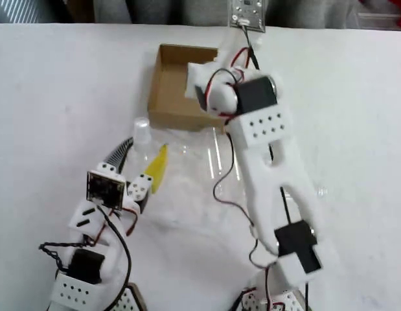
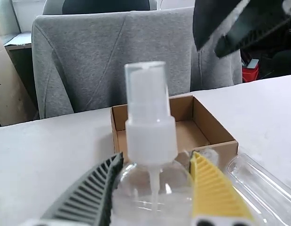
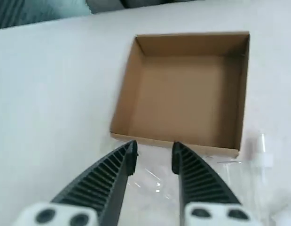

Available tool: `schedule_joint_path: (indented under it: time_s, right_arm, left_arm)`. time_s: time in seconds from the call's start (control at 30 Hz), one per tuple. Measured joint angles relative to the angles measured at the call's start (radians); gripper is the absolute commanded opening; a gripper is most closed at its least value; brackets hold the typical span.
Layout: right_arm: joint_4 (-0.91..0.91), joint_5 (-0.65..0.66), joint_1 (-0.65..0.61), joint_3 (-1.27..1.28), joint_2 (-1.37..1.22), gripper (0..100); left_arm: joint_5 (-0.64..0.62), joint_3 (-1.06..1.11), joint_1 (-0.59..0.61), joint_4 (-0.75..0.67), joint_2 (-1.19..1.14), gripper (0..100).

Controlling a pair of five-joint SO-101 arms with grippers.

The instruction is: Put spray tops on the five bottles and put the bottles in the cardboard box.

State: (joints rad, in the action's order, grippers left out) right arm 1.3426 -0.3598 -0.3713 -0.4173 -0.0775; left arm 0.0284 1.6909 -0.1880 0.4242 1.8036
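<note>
- Bottle (image 2: 150,193), clear and standing upright on the white table (image 1: 64,97), sits towards the left, just in front of the near left corner of the cardboard box.
- A white spray top (image 2: 147,110) with a clear cap over it is on the bottle's neck, its thin dip tube running down inside the body.
- The left gripper (image 1: 147,146) is closed on the bottle's body, pinching it between a grey ribbed finger (image 2: 96,188) on one side and a yellow ribbed finger (image 2: 213,188) on the other, with both pressed against the plastic.
- The cardboard box (image 3: 183,94) lies flat on the table behind the bottle, open side up, with its brown floor and low walls in plain sight.
- Another clear plastic bottle (image 1: 210,155) lies on the table against the box's near wall, to the right of the bottle.
- The right arm (image 1: 271,162) stretches from the table's near edge up to the box, its wrist over the box's right side.
- The right gripper (image 3: 153,149) hangs above the box's near wall with its two dark ribbed fingers spread a little and nothing between them.
</note>
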Motion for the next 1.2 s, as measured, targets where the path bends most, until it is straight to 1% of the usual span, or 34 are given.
schedule_joint_path:
  time_s: [0.27,0.57,0.83,0.87,0.93,1.0,1.07,1.13,1.2]
  right_arm:
    - [-0.095,0.011,0.104,-0.012,-0.235,13.7]
    - [-0.106,0.011,0.190,-0.216,-0.502,13.7]
    - [-0.109,0.011,0.198,-0.359,-0.710,13.6]
    - [-0.109,0.011,0.198,-0.373,-0.733,12.7]
    - [-0.109,0.012,0.198,-0.399,-0.775,7.7]
    - [-0.109,0.031,0.198,-0.425,-0.809,0.9]
    - [-0.101,0.091,0.201,-0.454,-0.839,2.9]
    - [-0.077,0.143,0.201,-0.486,-0.859,1.5]
    - [-0.041,0.164,0.203,-0.520,-0.875,1.6]
  left_arm:
    - [0.000,0.000,0.000,0.000,0.000,8]
    - [0.000,0.000,0.000,0.000,0.000,8]
    - [0.000,0.000,0.000,0.000,0.000,8]
    - [0.000,0.000,0.000,0.000,0.000,8]
    - [0.000,0.000,0.000,0.000,0.000,8]
    - [0.000,0.000,0.000,0.000,0.000,8]
    - [0.000,0.000,0.000,0.000,0.000,8]
    - [0.002,0.000,0.000,0.000,0.000,8]
    - [0.002,0.000,0.000,0.000,0.000,8]
